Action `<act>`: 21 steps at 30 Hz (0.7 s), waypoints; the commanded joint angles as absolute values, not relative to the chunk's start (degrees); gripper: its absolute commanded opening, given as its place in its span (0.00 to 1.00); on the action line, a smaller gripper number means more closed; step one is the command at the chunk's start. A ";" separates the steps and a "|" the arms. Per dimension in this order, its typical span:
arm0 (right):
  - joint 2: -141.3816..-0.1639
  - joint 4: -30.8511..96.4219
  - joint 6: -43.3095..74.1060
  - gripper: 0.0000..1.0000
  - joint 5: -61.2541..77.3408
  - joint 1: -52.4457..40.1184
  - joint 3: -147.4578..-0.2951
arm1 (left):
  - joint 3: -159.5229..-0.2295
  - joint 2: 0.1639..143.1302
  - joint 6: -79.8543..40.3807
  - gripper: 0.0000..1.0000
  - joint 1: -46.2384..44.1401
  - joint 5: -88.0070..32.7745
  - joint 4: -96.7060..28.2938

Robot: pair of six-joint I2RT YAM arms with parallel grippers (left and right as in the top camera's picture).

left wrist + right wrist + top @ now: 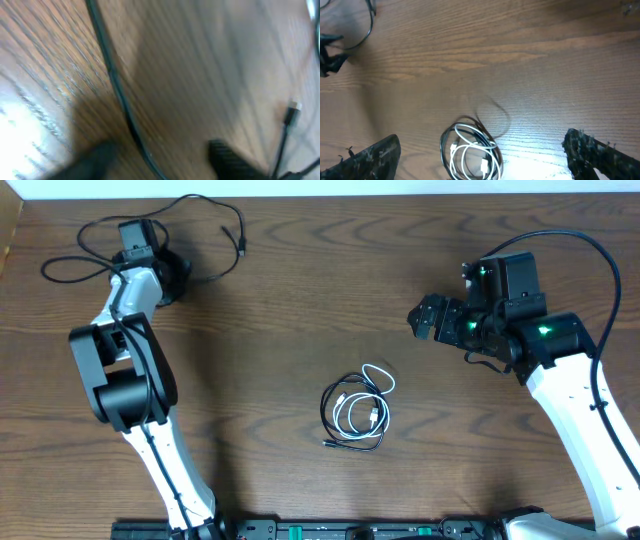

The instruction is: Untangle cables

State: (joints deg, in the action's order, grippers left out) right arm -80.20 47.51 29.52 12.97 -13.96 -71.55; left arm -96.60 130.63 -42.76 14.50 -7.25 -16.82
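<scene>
Two cables sit coiled together, one black cable (240, 225) lies apart at far left
My left gripper (162, 157) stands open over that loose cord, holding nothing; my right gripper (427, 320) gapes wide and empty near the white cable (350, 418) and second black cable (327, 405), looped mid table (270, 330). Next, I reckon: keep working at the loose black cable with my left gripper

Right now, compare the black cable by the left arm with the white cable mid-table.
Colour: the black cable is dark, the white cable pale. Pose: the black cable sprawls in wide loops at the far left; the white cable is coiled tight. State: the black cable lies clear of other cables; the white cable is wound up with a second black cable. Both are thin cords on the wooden table.
</scene>
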 commanded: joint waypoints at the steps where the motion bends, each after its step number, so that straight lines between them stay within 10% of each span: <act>1: -80.64 47.57 29.71 0.99 12.34 -14.37 -71.46 | -97.84 125.56 -40.40 0.78 15.16 -6.42 -16.58; 21: -80.68 48.71 29.71 0.99 12.34 -14.37 -71.46 | -97.84 130.52 -7.66 0.81 0.32 -1.43 -3.75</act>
State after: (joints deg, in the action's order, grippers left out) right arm -80.20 48.45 29.52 12.97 -13.96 -71.55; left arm -97.27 127.63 -18.94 0.86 -4.43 -5.17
